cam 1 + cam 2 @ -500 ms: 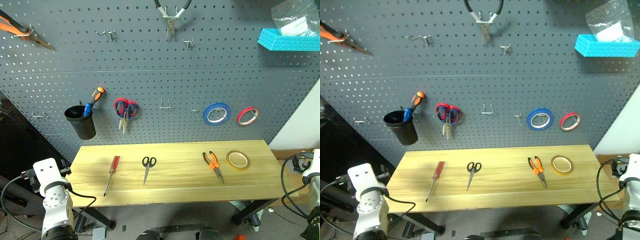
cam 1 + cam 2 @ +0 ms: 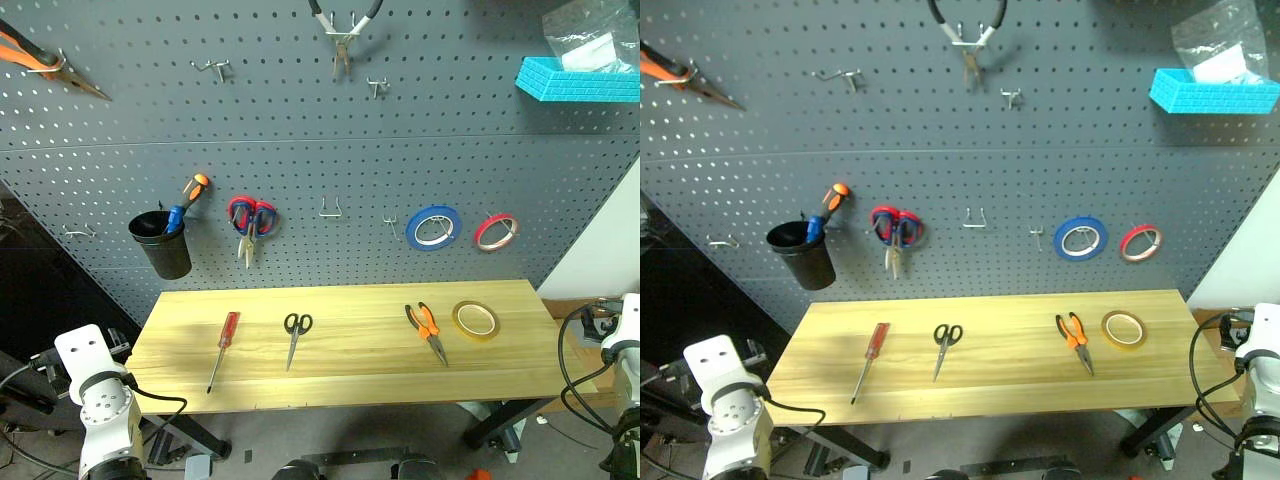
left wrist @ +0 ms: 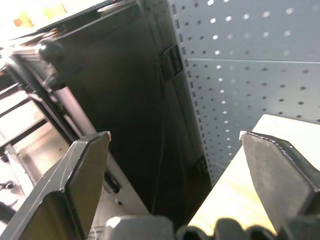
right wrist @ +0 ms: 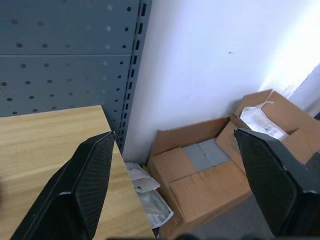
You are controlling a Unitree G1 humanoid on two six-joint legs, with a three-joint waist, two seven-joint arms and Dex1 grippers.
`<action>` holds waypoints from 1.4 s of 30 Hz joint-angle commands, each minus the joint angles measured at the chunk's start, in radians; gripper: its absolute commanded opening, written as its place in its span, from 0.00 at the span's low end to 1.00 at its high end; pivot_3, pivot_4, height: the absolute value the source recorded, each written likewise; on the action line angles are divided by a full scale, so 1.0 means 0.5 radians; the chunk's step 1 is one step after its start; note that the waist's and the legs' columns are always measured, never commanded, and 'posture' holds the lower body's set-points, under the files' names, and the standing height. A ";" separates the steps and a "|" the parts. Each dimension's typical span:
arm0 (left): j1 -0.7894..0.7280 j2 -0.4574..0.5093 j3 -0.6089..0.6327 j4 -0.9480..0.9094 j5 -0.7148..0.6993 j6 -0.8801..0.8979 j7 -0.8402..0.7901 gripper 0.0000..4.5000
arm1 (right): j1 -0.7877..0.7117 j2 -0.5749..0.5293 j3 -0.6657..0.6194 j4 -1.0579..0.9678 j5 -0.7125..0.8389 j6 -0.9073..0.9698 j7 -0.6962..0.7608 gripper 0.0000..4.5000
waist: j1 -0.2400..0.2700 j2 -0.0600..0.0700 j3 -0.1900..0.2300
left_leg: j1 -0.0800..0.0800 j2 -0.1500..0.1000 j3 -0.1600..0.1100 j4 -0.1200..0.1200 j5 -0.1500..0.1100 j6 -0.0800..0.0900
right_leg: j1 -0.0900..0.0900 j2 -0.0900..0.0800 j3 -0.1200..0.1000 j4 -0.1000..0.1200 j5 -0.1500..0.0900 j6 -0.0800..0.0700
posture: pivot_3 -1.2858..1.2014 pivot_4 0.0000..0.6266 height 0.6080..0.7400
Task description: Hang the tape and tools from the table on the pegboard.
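On the light wooden table (image 2: 350,378) lie a red-handled screwdriver (image 2: 222,348), black-handled scissors (image 2: 295,335), orange-and-black pliers (image 2: 427,328) and, at the right, the yellowish tape (image 2: 476,319). The grey pegboard (image 2: 300,150) rises behind them. My left gripper (image 3: 175,150) is open and empty off the table's left end, facing the pegboard's dark side frame. Off the right end, my right gripper (image 4: 175,150) is open and empty too, beside the table's corner (image 4: 75,125). Both are far from the tools.
The pegboard holds a black cup (image 2: 163,243) with an orange-and-blue screwdriver, red-and-blue scissors (image 2: 250,222), a blue roll (image 2: 433,227), a red roll (image 2: 495,231), pliers (image 2: 343,30), a blue bin (image 2: 580,78) and bare hooks (image 2: 331,210). Cardboard boxes (image 4: 210,175) lie on the floor at the right.
My left arm has drawn slightly outward to the left of the table. The right arm has slid slightly inward to the left. The tools and tape lie as before.
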State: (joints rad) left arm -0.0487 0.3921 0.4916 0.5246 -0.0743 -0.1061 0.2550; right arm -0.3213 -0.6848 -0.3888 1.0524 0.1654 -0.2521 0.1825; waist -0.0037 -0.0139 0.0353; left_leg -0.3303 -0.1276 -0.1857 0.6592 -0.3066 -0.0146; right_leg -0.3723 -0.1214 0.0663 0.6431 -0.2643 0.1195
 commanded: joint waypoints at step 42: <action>-0.320 0.222 -1.171 -1.476 -0.329 1.020 -1.728 0.99 | 0.116 0.078 0.715 -1.646 -0.143 1.318 0.818 0.87 | -0.067 0.004 0.310 | -0.041 0.004 0.002 0.003 -0.002 -0.003 | -0.041 0.000 -0.003 0.001 0.002 -0.004 | 0.47 0.39 1.00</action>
State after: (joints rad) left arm -0.1925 0.4867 -0.0701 -0.1689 -0.2297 0.4143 -0.5518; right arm -0.2283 -0.6269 -0.0410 0.2110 0.1126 0.4026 0.5767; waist -0.0371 -0.0121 0.1903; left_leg -0.3535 -0.1257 -0.1846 0.6605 -0.3072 -0.0171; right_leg -0.3953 -0.1215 0.0649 0.6436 -0.2629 0.1173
